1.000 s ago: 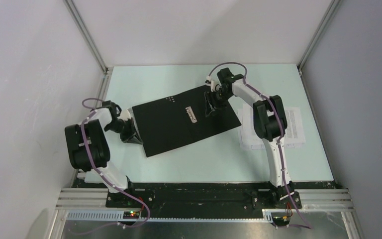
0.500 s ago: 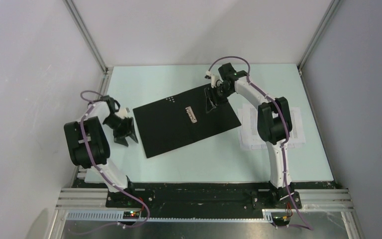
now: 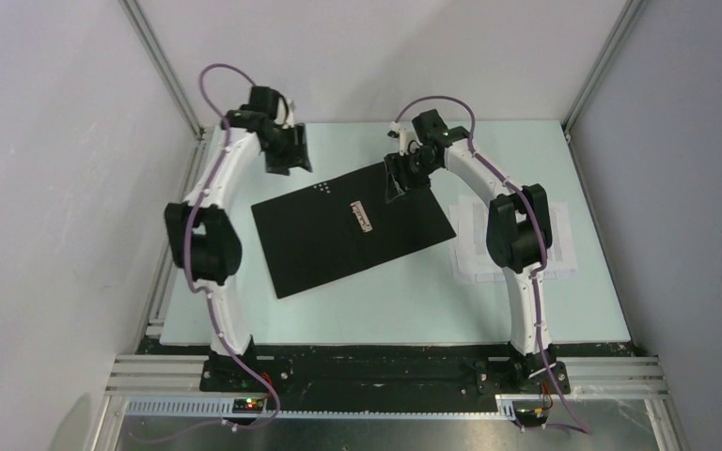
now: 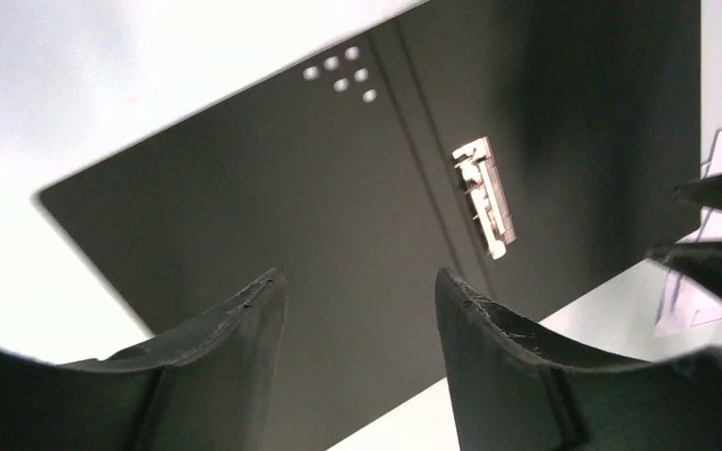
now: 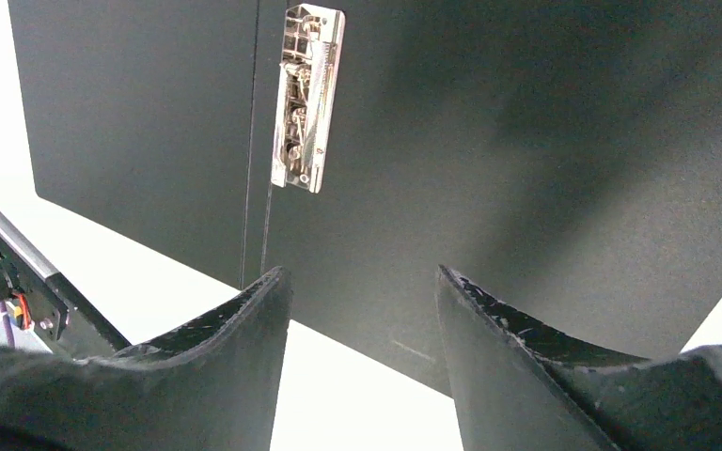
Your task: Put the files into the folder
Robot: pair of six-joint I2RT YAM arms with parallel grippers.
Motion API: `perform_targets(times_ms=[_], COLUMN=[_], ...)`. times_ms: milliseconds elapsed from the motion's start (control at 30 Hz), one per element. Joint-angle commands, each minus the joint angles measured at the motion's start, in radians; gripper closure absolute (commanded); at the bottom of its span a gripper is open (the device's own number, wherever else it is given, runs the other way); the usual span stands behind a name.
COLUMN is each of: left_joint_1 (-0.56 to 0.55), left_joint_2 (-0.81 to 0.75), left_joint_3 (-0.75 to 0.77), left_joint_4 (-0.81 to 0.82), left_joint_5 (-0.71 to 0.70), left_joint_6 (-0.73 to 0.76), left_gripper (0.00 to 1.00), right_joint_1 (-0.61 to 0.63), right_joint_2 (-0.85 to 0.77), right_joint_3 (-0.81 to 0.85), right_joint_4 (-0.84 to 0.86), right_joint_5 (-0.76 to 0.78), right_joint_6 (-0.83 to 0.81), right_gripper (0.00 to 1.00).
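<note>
The folder (image 3: 338,235) lies opened flat in the middle of the table, black inside up, with its metal clip (image 3: 363,216) at the hinge. The files (image 3: 557,246), white printed sheets, lie to its right, partly hidden under the right arm. My left gripper (image 3: 287,162) hangs open above the table beyond the folder's far left corner, holding nothing. In the left wrist view the folder (image 4: 291,207) lies below my open left gripper (image 4: 359,277). My right gripper (image 3: 397,183) hovers open over the folder's far right part. In the right wrist view my right gripper (image 5: 362,272) is empty above the folder's edge (image 5: 526,141).
Pale green table top (image 3: 385,301) inside white walls with aluminium corner posts (image 3: 164,66). Black base rail (image 3: 367,371) runs along the near edge. The right arm's elbow (image 3: 517,230) stands over the files.
My left gripper let go at the folder's left edge, opened, and swung up to the far left. My right gripper opened a little wider and shifted slightly at the folder's far corner.
</note>
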Motion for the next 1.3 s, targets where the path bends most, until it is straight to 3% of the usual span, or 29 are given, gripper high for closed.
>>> perform_targets(times_ms=[0, 167, 433, 900, 1267], left_joint_1=[-0.051, -0.124, -0.193, -0.222, -0.224], left_joint_2=[0.153, 0.285, 0.406, 0.439, 0.472], left_joint_3=[0.131, 0.258, 0.262, 0.132, 0.123], left_joint_4=[-0.013, 0.036, 0.070, 0.085, 0.111], left_joint_5=[-0.012, -0.011, -0.011, 0.016, 0.065], left_joint_6=[-0.192, -0.297, -0.373, -0.411, -0.410], left_gripper=[0.34, 0.42, 0.61, 0.68, 0.71], right_joint_1=[0.011, 0.019, 0.031, 0.036, 0.049], right_joint_2=[-0.064, -0.109, -0.119, -0.074, -0.059], right_joint_3=[0.040, -0.040, -0.116, -0.138, -0.140], right_joint_4=[0.007, 0.043, 0.039, 0.054, 0.066], right_joint_5=[0.040, 0.017, 0.001, -0.014, -0.017], right_joint_6=[0.028, 0.032, 0.038, 0.080, 0.074], right_gripper=[0.37, 0.37, 0.39, 0.41, 0.42])
